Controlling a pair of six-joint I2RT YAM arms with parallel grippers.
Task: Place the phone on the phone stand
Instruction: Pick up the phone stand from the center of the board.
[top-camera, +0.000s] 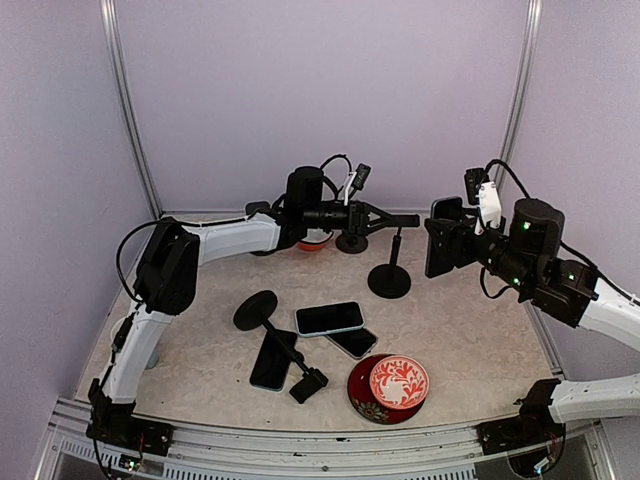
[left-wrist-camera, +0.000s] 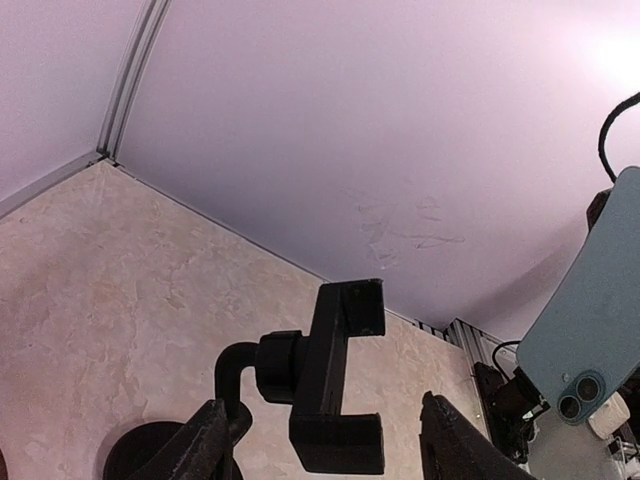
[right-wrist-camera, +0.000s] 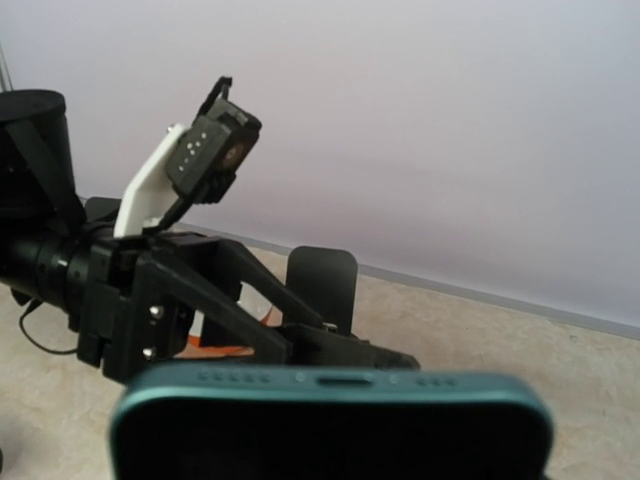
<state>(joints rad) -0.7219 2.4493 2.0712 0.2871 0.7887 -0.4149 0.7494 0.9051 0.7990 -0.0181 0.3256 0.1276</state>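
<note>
A teal phone (top-camera: 442, 236) is held upright in my right gripper (top-camera: 455, 246) at the right, above the table and just right of the stand. It fills the bottom of the right wrist view (right-wrist-camera: 330, 425), hiding the fingers, and shows at the right edge of the left wrist view (left-wrist-camera: 590, 320). The black phone stand (top-camera: 389, 268) stands at the back centre. Its clamp head (left-wrist-camera: 335, 380) sits between the spread fingertips of my left gripper (left-wrist-camera: 322, 415), which is open around it. The left finger (left-wrist-camera: 205, 440) is close to the stand's neck.
A second stand (top-camera: 277, 338) lies toppled at the front centre. Three phones (top-camera: 329, 318) (top-camera: 352, 342) (top-camera: 270, 362) lie flat beside it. A red patterned bowl (top-camera: 399, 381) sits on a dark plate (top-camera: 360, 395) near the front edge. An orange object (top-camera: 312, 243) and a round black base (top-camera: 351, 243) are at the back.
</note>
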